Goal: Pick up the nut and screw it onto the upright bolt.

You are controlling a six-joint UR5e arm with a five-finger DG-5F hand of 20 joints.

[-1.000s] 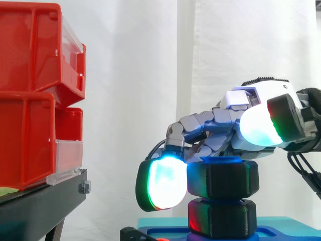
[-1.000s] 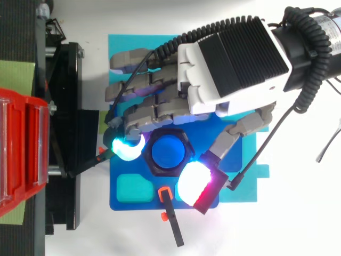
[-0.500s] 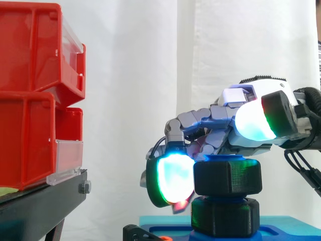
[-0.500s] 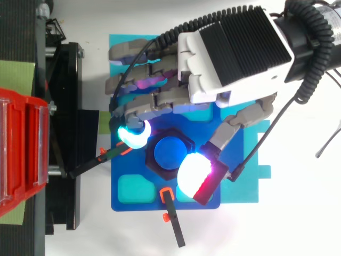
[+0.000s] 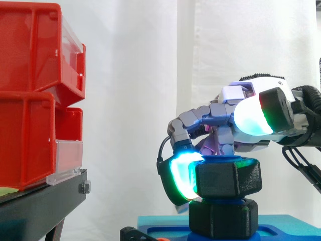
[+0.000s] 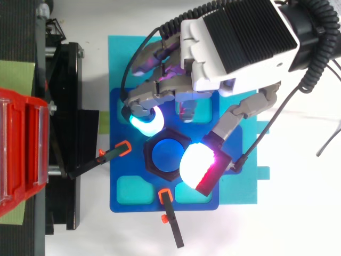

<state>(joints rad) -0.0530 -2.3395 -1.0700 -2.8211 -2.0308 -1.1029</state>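
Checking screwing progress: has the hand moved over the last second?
Yes. From above, the hand has shifted toward the top edge relative to the blue plate.

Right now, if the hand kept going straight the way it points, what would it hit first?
The nut, on the blue bolt: the pads of the hand pinch it, so it would push that at once. Past it, the black stand looks next; depth is unclear.

bright even light, faint shadows
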